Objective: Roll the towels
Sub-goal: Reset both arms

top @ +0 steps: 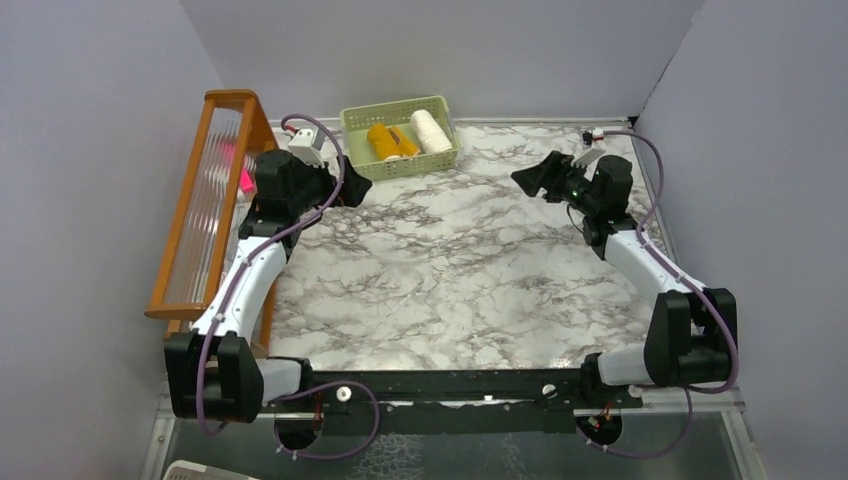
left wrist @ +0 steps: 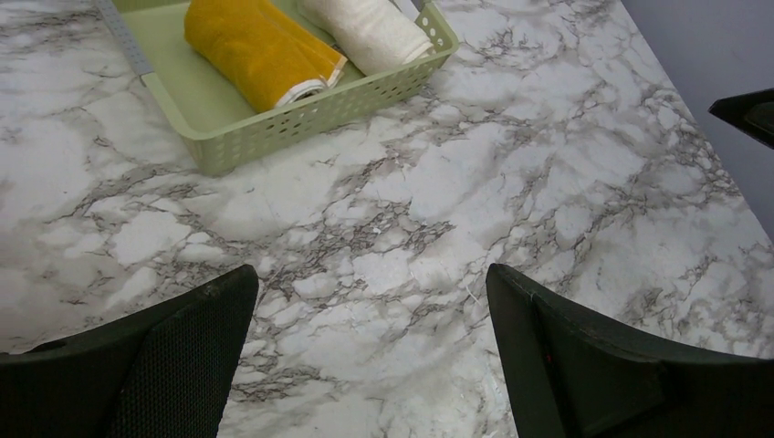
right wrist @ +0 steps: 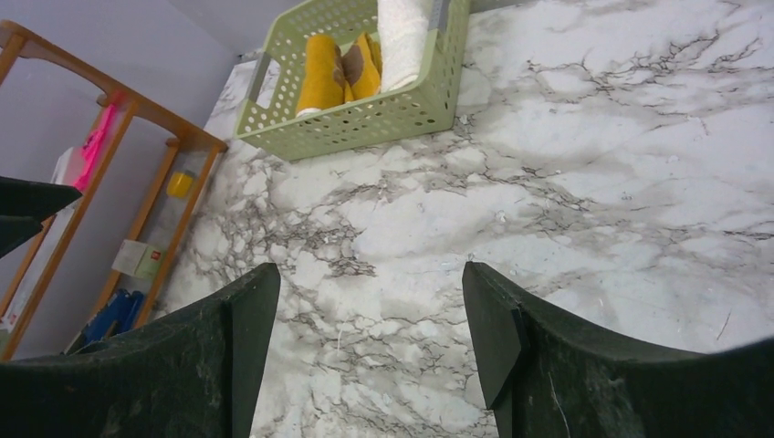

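Two rolled towels lie side by side in the pale green basket (top: 361, 160) at the back of the table: the mustard-yellow one (top: 385, 141) on the left, the cream-white one (top: 430, 130) on the right. They also show in the left wrist view, the yellow towel (left wrist: 251, 50) and the white towel (left wrist: 370, 32), and in the right wrist view, the yellow towel (right wrist: 321, 68) and the white towel (right wrist: 402, 36). My left gripper (top: 355, 190) is open and empty, just left of the basket. My right gripper (top: 530, 180) is open and empty, right of the basket.
A wooden rack (top: 205, 200) with a ribbed clear panel stands along the table's left edge, close behind my left arm. Grey walls close in the back and both sides. The marble tabletop (top: 450, 270) spreads between the arms.
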You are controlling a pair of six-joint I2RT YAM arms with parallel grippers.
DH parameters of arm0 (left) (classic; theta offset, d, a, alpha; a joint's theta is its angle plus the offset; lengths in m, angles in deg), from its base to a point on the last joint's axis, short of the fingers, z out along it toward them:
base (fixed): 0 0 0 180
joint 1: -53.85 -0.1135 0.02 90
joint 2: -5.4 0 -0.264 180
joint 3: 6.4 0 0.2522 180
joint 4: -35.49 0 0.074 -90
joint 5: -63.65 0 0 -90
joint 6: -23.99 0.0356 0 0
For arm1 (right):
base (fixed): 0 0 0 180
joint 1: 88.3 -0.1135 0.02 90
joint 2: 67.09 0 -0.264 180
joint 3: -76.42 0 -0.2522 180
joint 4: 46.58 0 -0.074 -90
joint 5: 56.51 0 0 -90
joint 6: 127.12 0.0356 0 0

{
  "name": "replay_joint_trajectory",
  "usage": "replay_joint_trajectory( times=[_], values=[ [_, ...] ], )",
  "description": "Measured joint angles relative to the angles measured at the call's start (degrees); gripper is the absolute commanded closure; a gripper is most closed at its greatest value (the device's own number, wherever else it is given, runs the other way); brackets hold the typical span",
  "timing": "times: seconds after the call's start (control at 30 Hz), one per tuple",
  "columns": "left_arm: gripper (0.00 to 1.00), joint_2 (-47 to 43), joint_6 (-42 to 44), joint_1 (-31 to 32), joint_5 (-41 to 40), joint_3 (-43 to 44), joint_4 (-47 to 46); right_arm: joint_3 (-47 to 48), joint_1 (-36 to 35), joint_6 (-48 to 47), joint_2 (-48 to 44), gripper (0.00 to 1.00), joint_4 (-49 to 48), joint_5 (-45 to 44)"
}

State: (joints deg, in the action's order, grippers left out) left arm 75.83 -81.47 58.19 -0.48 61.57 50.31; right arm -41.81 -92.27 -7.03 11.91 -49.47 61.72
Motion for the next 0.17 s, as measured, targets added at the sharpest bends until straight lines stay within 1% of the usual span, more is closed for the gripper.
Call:
replay_joint_trajectory(
  times=[0.17],
  values=[
    [0.01,0.00,-0.09,0.00,-0.15,0.00,-1.88,-1.01,0.00,-0.63,-1.31,0.26,-0.07,-1.22]
  ],
)
